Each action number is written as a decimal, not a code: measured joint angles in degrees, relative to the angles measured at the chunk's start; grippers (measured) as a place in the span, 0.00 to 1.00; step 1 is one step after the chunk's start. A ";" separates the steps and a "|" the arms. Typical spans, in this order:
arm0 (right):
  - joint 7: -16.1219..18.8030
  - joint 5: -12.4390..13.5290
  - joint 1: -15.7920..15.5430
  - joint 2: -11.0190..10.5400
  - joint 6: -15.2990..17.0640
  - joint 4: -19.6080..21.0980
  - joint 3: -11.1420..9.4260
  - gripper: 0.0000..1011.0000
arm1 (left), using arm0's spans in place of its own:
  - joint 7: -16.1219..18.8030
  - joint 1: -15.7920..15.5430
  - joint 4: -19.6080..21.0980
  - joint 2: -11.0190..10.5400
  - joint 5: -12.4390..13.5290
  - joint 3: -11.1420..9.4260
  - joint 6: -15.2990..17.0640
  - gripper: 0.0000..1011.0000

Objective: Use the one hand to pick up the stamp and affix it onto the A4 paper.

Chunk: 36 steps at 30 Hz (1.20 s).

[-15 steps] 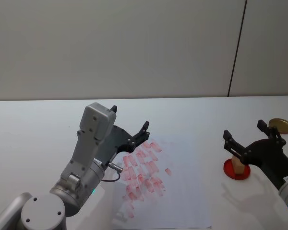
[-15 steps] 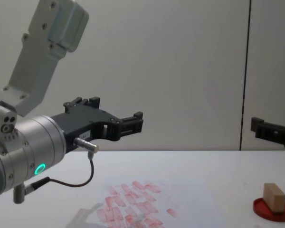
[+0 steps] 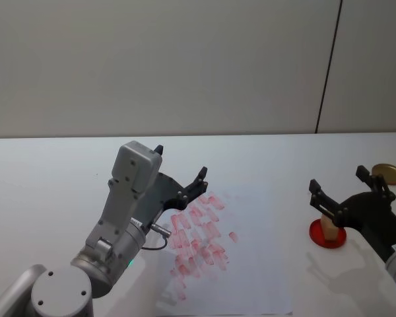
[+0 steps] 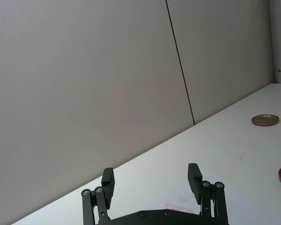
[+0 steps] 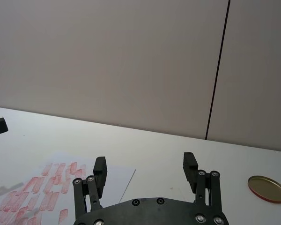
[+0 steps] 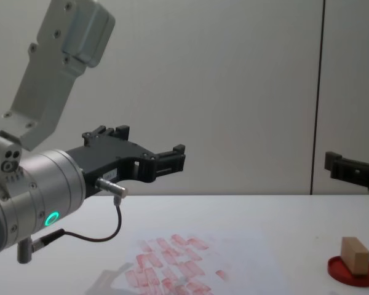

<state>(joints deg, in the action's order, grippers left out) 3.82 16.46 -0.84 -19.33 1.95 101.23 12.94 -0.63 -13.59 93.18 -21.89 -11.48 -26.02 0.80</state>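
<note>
The stamp, a small tan wooden block, stands upright on a flat red ink pad at the right of the table. My right gripper hovers well above it, open, with nothing between its fingers. From the chest, the stamp sits far below the one right finger in sight. The A4 paper, white with rows of pinkish-red prints, lies in the middle. My left gripper hangs open over the paper's left part, on the bulkier arm with the cable and metal plug.
A round gold lid lies at the far right of the table behind the ink pad. A grey wall with a dark vertical seam runs behind the white table.
</note>
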 joint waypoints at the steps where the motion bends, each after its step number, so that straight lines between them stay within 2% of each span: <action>1: 0.00 0.00 0.00 0.00 0.00 0.00 0.00 0.99 | 0.00 0.00 0.00 0.00 0.00 0.00 0.00 0.98; 29: -0.04 0.00 -0.01 0.02 0.07 0.00 -0.05 0.99 | 0.00 0.00 0.00 0.00 0.00 0.00 0.00 0.98; 36: -1.99 -0.10 -0.07 0.16 2.06 0.43 -0.33 0.99 | 0.00 0.00 0.00 0.00 0.00 0.00 0.00 0.98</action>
<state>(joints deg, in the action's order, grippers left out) 1.84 16.36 -0.91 -19.18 4.01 101.65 12.62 -0.63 -13.59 93.18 -21.90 -11.48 -26.02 0.80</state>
